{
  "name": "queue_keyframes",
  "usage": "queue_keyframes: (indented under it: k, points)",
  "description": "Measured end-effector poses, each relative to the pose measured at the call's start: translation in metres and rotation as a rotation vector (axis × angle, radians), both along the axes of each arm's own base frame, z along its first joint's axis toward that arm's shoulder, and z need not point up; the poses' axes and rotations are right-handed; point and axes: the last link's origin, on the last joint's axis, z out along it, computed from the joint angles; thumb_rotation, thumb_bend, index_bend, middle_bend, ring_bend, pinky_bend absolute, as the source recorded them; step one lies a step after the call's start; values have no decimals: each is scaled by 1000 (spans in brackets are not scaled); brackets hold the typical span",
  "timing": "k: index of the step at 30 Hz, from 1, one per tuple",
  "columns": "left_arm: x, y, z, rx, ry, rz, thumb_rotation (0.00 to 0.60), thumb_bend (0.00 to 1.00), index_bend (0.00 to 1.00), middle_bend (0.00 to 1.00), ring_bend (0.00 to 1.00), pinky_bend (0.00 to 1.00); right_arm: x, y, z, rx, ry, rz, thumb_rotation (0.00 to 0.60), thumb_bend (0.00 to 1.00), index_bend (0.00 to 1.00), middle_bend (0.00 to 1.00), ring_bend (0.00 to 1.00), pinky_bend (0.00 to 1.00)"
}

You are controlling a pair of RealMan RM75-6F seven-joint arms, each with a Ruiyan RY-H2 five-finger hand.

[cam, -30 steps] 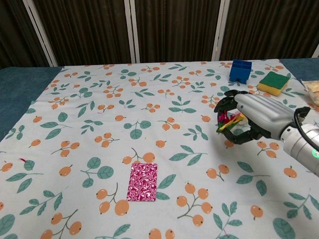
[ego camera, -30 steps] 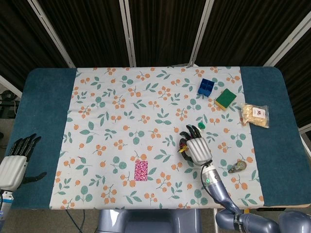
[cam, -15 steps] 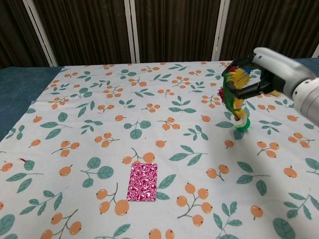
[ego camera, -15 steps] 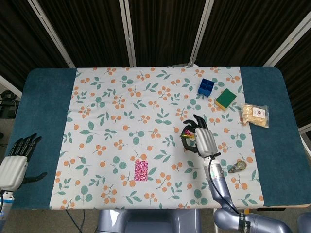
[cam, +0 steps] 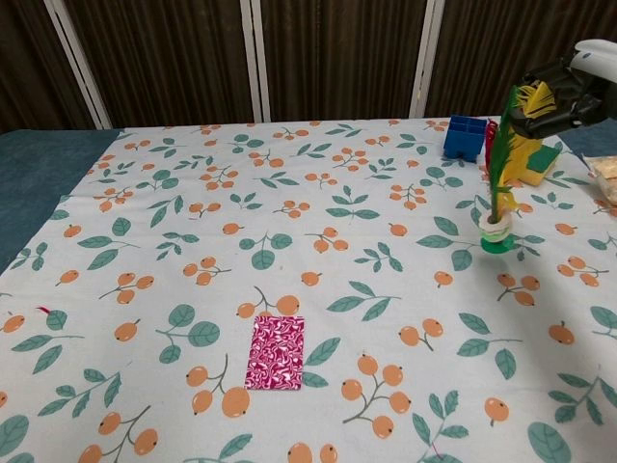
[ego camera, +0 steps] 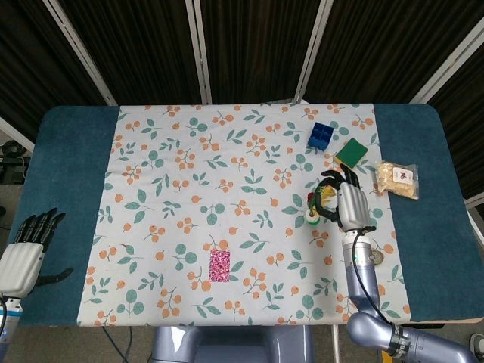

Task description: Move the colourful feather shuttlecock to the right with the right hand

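Shuttlecock (cam: 498,183): colourful feathers pinched at their tips, the white-and-green base hanging low over the floral tablecloth (cam: 289,241), right of centre; I cannot tell whether the base touches the cloth.
Right hand (ego camera: 350,203): my fingers are closed on the feather tops; in the chest view the dark fingers and part of the white hand shell show at the upper right corner.
Left hand (ego camera: 26,249): resting off the cloth at the near left edge of the blue table (ego camera: 68,174), fingers spread, holding nothing.
Blue box (cam: 465,137): far side, just behind the feathers.
Green-and-yellow sponge (ego camera: 351,153): beside the blue box.
Snack packet (ego camera: 398,179): on the table's right side.
Pink patterned card (cam: 277,351): lying flat near the front, well apart from the shuttlecock.
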Motion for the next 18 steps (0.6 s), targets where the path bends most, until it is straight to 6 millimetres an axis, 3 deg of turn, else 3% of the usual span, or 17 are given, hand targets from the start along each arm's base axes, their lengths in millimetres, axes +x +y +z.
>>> queue_keyframes:
  k: [18]
  points:
    - [-1,0,0,-2,2,6,600,72,0,0,0,0,-22,3,-3,2,-4,-65,600,460,597,244,0,0]
